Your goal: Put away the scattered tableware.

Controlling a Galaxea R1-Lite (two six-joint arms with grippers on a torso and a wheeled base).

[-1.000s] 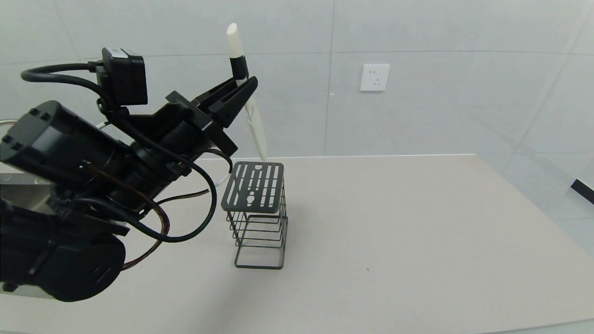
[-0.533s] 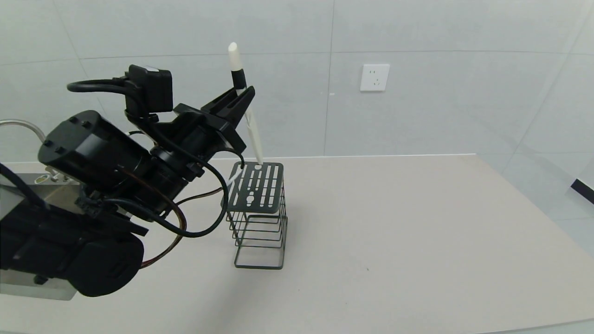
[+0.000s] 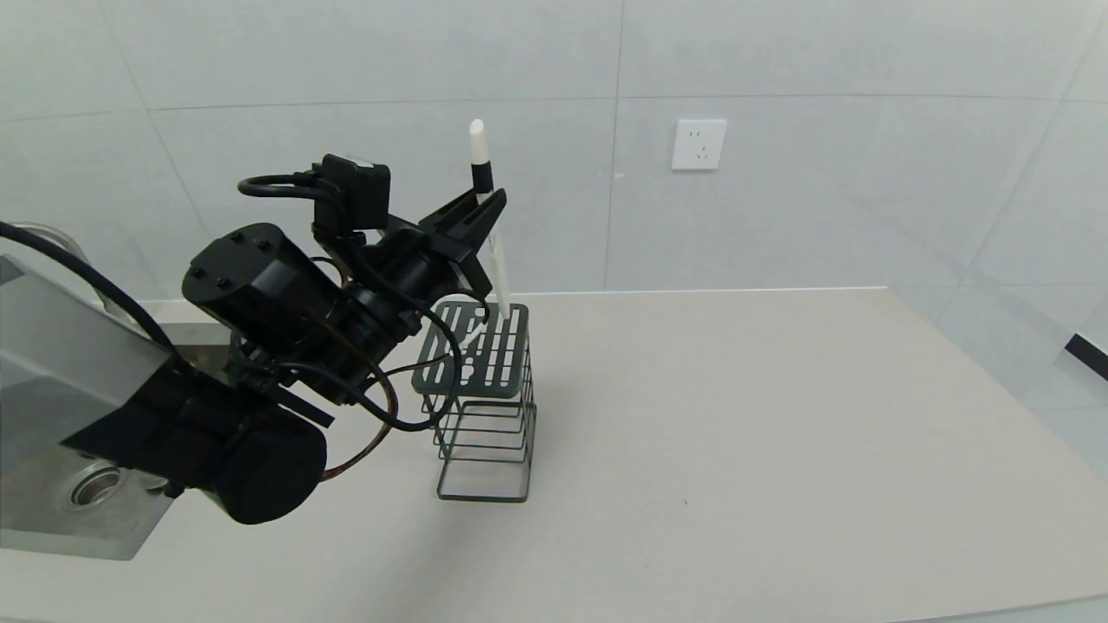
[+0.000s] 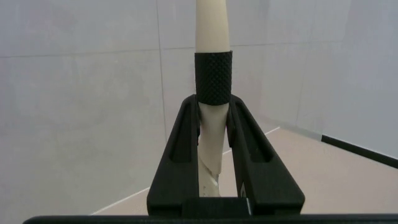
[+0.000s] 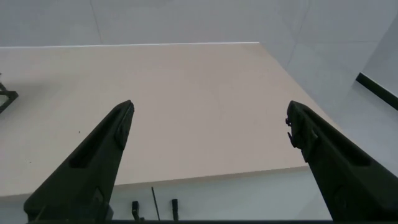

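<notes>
Beige countertop (image 3: 736,415), tiled wall behind. White utensil (image 3: 477,145) pinched by left gripper (image 3: 492,213) just below black band (image 4: 212,78), tip at rack (image 3: 480,407) top. Judged light, stiff, slippery. Right gripper (image 5: 209,109) spread wide, empty.

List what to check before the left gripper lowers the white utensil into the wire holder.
1. Grasp: left gripper shut on the white utensil below its black band: ok.
2. Utensil near upright, slightly tilted: ok.
3. Tip at the slotted top of the wire holder; inside a slot: cannot tell.
4. The wire holder stands upright on the table: ok.
5. The right gripper is open, empty, in front of the table's near edge: ok.
</notes>
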